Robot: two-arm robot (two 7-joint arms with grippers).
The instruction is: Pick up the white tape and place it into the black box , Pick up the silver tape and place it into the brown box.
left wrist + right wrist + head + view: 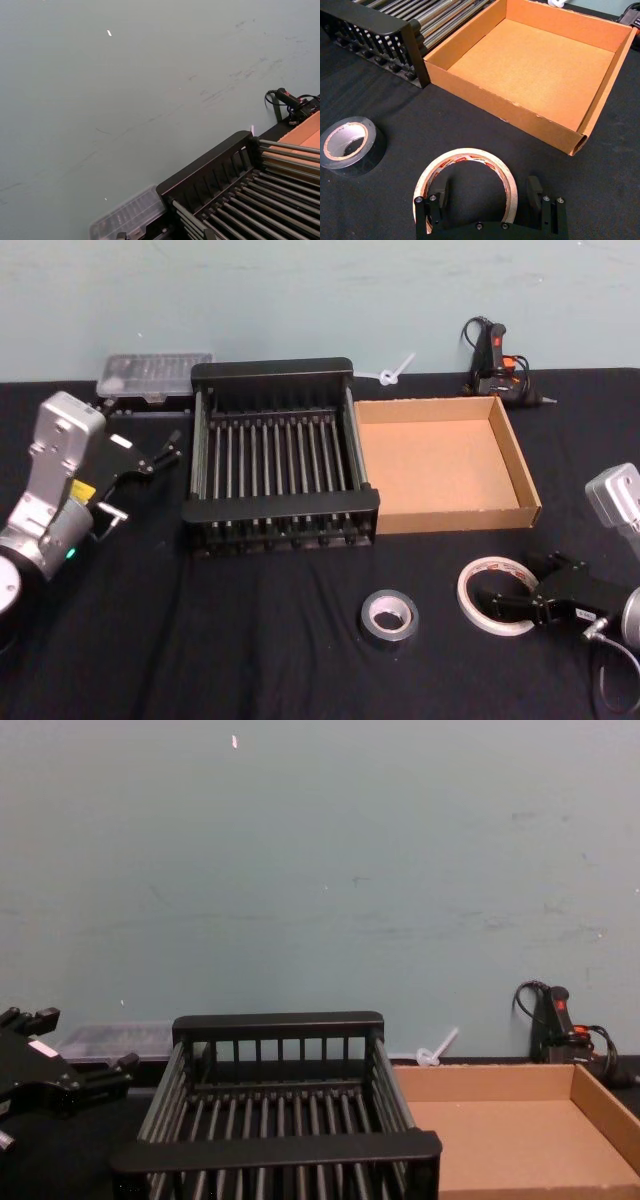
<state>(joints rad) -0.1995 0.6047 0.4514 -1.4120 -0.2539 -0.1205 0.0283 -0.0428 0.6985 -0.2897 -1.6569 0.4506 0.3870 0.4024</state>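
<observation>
Right gripper (490, 197) open around white tape (466, 181), not yet clamped.
Jaws straddle the roll, one finger (439, 195) inside the ring, the other outside; roll lies flat on black table (250, 640) in front of brown box (520, 470). Looks light, stiff, fairly slick; pinch the ring wall. Silver tape (389, 616) sits just beside, toward black box (205, 530), flat, same grip likely. Both boxes empty. Left gripper (150, 455) parked by black box's left side, fingers open.

It looked like a workshop or lab. A black-draped counter (280, 640) stood against a scuffed teal wall (320, 870). A glue gun (497, 358) and a clear parts case (155, 376) lay at the back.
</observation>
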